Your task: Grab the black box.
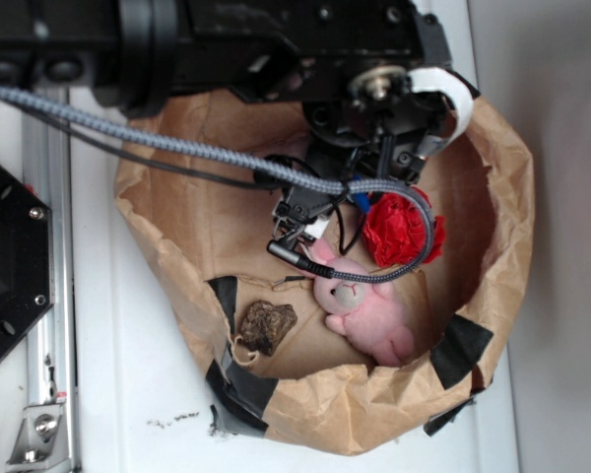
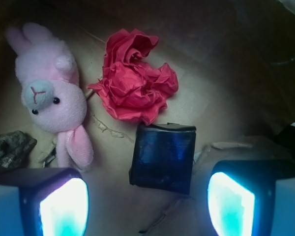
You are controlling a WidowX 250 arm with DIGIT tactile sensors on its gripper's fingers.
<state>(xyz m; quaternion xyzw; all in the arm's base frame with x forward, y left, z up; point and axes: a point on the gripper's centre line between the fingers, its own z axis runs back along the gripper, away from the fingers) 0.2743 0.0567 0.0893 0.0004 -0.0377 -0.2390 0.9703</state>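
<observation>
The black box is a small flat square wrapped in glossy dark tape. It lies on the paper floor of the bag, just below the red paper ball. In the wrist view my gripper is open. Its two glowing fingers stand left and right at the bottom edge. The box sits just ahead of the gap, slightly right of centre, touching neither finger. In the exterior view the gripper hangs inside the brown paper bag, and the arm hides the box.
A pink plush bunny lies left of the red ball. A brown rock-like lump sits at the far left, near the bag wall. Black tape patches mark the bag's front rim. A grey cable crosses above the bag.
</observation>
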